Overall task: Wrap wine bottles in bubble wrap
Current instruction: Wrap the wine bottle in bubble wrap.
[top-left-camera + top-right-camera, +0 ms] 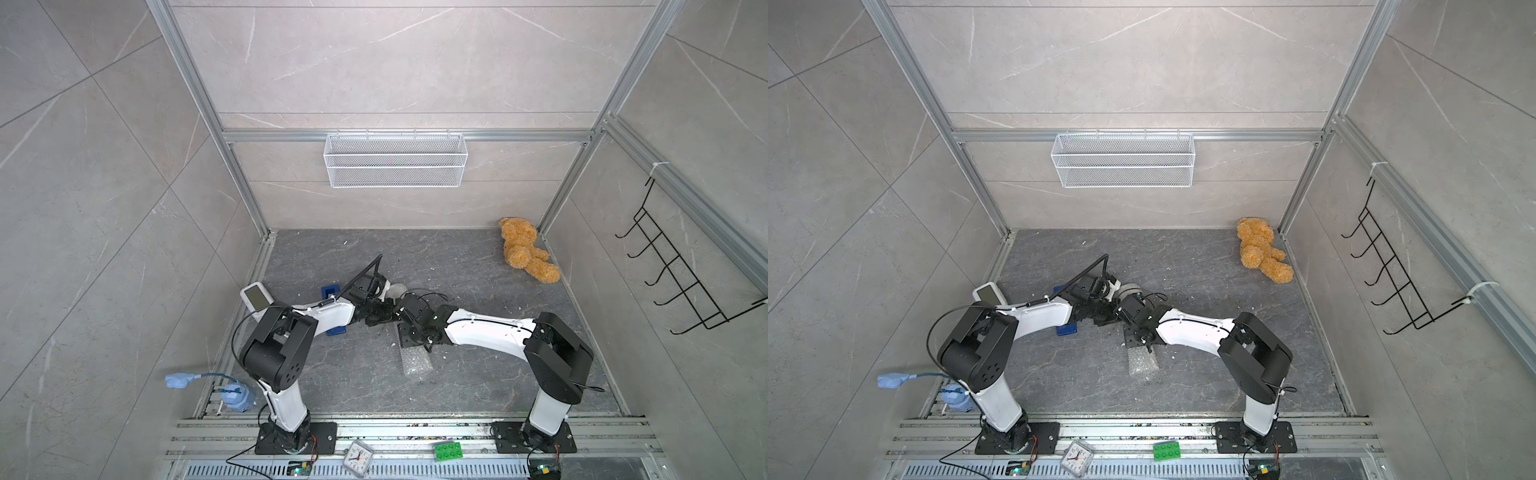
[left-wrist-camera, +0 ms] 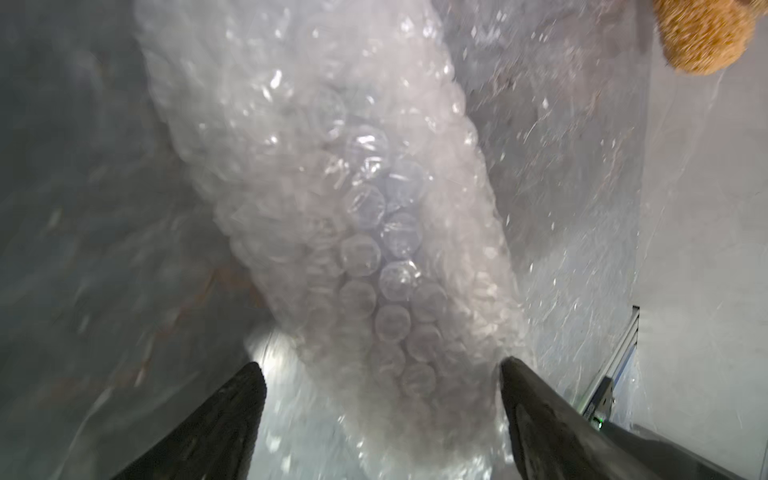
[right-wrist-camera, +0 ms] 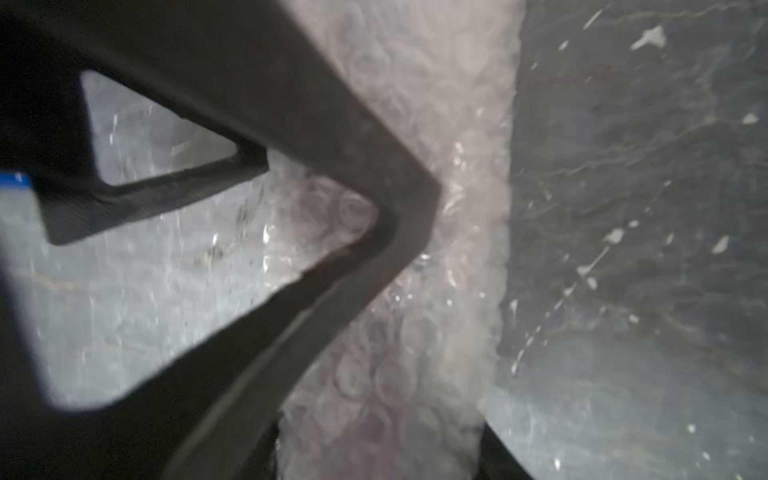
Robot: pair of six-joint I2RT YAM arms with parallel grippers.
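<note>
Bubble wrap (image 2: 365,232) between left gripper (image 2: 380,363) jaws

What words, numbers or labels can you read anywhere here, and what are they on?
On the clock: hour numerals ring the dial, too small to read.
On the white handheld device: nothing legible.
On the bottle: label hidden inside the bubble wrap.
No other text.

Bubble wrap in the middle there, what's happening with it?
Both arms meet at the wrap, most of it rolled into a tube. The left tool straddles one end, wide open. The right tool flanks the tube further along; whether it grips is unclear. A purple tint inside suggests the bottle. Part of the wrap lies flat, unrolled.
</note>
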